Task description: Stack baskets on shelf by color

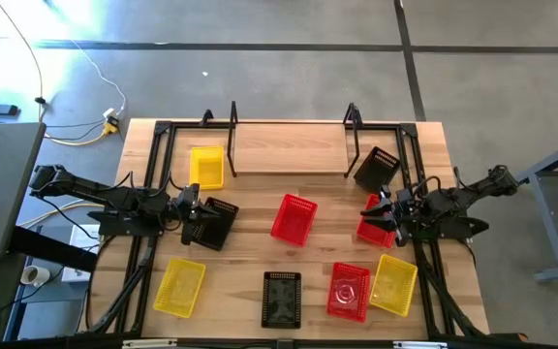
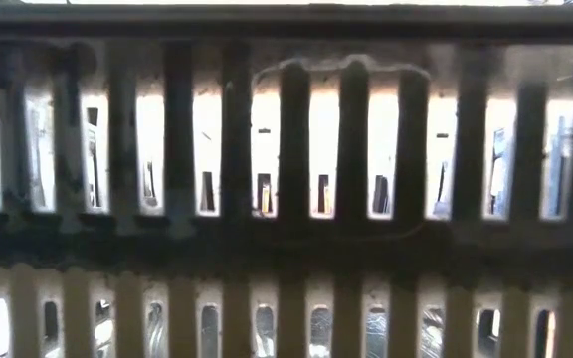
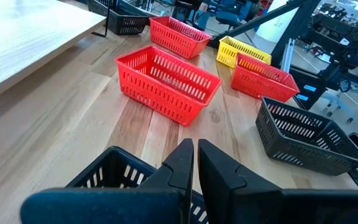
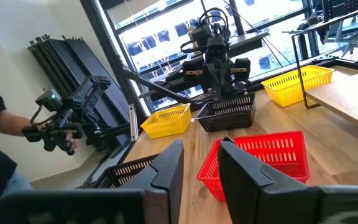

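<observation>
- While the light wooden plank shelf (image 1: 289,147) with its black wire end frames stands bare along the bench's (image 1: 245,247) far edge, every basket is still off it, so the sorting is at its very start.
- The left gripper (image 1: 194,209) sits near the bench's left edge with its fingers pressed together on nothing, above a black plastic mesh basket (image 1: 216,223); the left wrist view shows the two dark fingers (image 3: 180,167) closed with no rim between them.
- The right gripper (image 1: 384,211) hovers near the right edge at a red mesh basket (image 1: 374,225), its fingers (image 4: 166,163) apart and nothing between them.
- Loose baskets lie as follows: a yellow one (image 1: 206,167) beside the shelf's left frame, a black one (image 1: 377,168) by its right frame, a red one (image 1: 294,218) mid-bench, and along the near edge a yellow (image 1: 179,286), a black (image 1: 281,298), a red (image 1: 349,290) and a yellow (image 1: 393,283).
- The step in hand looks like the wait before the left arm's pick of the black basket.
- Next, I judge, it must grip that basket, lift it clear, carry it over the shelf's front edge between the frames and set it flat, leaving room for two other colours.
</observation>
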### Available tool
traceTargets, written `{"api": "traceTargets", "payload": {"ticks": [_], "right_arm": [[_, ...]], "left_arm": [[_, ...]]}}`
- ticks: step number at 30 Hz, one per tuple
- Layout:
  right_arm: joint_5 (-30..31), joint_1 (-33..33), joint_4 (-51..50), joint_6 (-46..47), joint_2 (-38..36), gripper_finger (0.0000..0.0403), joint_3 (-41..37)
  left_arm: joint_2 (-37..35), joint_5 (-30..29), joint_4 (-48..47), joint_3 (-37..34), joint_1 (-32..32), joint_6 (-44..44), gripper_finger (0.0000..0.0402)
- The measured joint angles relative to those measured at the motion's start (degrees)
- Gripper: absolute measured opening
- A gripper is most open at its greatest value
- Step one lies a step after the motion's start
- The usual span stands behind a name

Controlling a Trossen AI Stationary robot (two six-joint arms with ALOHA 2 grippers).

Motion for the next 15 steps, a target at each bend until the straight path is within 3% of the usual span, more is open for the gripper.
{"api": "traceTargets", "payload": {"ticks": [7, 15], "right_arm": [[-0.01, 0.01, 0.01, 0.0, 0.02, 0.0087, -0.01], [0.01, -0.01, 0.01, 0.0, 0.0, 0.0087, -0.01]], "left_arm": [[-0.01, -0.57, 0.0, 0.0, 0.0, -0.76, 0.0025], [-0.01, -2.79, 0.01, 0.0, 0.0, -1.44, 0.0092]]}}
